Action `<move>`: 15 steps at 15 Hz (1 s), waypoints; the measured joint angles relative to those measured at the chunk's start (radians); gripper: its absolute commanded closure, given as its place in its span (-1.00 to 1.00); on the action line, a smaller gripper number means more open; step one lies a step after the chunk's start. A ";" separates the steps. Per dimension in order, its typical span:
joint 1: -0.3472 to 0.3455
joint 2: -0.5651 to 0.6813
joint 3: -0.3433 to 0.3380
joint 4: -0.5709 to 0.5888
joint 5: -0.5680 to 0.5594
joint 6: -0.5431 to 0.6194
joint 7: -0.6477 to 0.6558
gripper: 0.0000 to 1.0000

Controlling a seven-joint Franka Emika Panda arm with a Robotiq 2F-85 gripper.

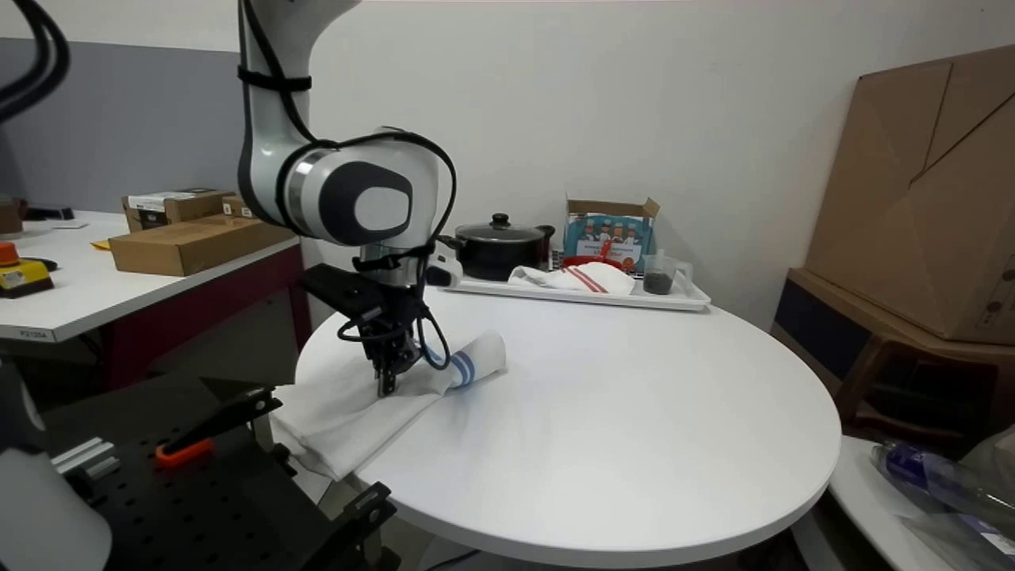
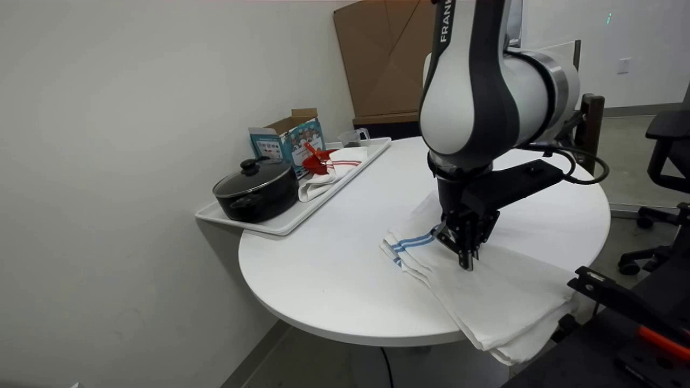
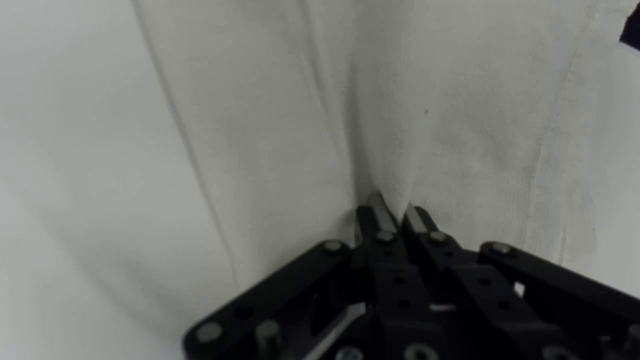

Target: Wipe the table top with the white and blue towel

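Observation:
The round white table top [image 1: 634, 412] shows in both exterior views [image 2: 334, 285]. The white and blue towel [image 1: 341, 428] lies on it near one edge, and one end hangs over the rim. Its blue stripes show at the opposite end in both exterior views [image 2: 418, 241]. My gripper [image 1: 386, 387] points down onto the middle of the towel. In the wrist view the fingertips [image 3: 398, 215] are close together with a fold of the towel [image 3: 275, 150] pinched between them. The towel's underside is hidden.
A white tray [image 1: 690, 302] at the table's wall side holds a black pot [image 1: 499, 250], a box, a red item, a red-striped cloth [image 2: 345, 159] and a clear cup. A black perforated plate [image 1: 214, 507] stands beside the table. Large cardboard boxes [image 1: 912, 206] stand beyond it.

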 measured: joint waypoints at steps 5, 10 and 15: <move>-0.005 0.048 -0.068 0.163 0.000 -0.151 0.002 0.97; 0.005 0.078 -0.082 0.246 0.000 -0.223 0.037 0.97; 0.028 0.106 -0.075 0.307 0.000 -0.241 0.078 0.97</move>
